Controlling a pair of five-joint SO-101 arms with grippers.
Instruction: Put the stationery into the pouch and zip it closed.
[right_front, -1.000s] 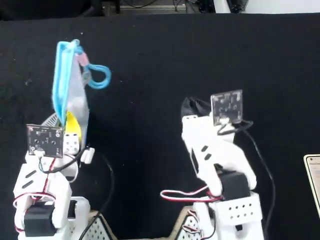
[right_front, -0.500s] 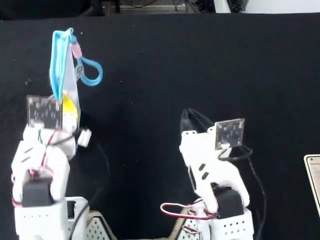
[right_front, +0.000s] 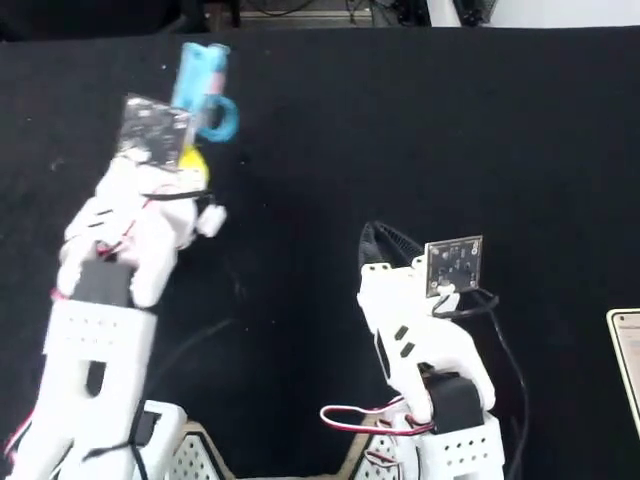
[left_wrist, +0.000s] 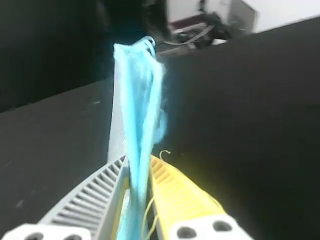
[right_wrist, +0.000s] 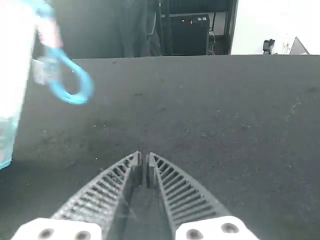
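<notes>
My left gripper (left_wrist: 137, 172) is shut on the edge of the pouch (left_wrist: 136, 100), a blue-trimmed clear pouch held up off the table. From above, the pouch (right_front: 200, 70) sticks out past the raised left arm near the table's far left, with its blue loop (right_front: 222, 120) hanging beside it. The right wrist view catches the pouch (right_wrist: 12, 75) and its blue loop (right_wrist: 70, 82) off to one side. My right gripper (right_wrist: 145, 167) is shut on nothing, low over the black table (right_front: 400, 130); in the high view the right gripper (right_front: 375, 240) sits near the table's middle.
A white card or box edge (right_front: 627, 355) lies at the table's right edge. Equipment and cables stand beyond the far edge of the table.
The left arm has carried the pouch toward the far side of the table. The right arm drew back toward its base, then held still.
</notes>
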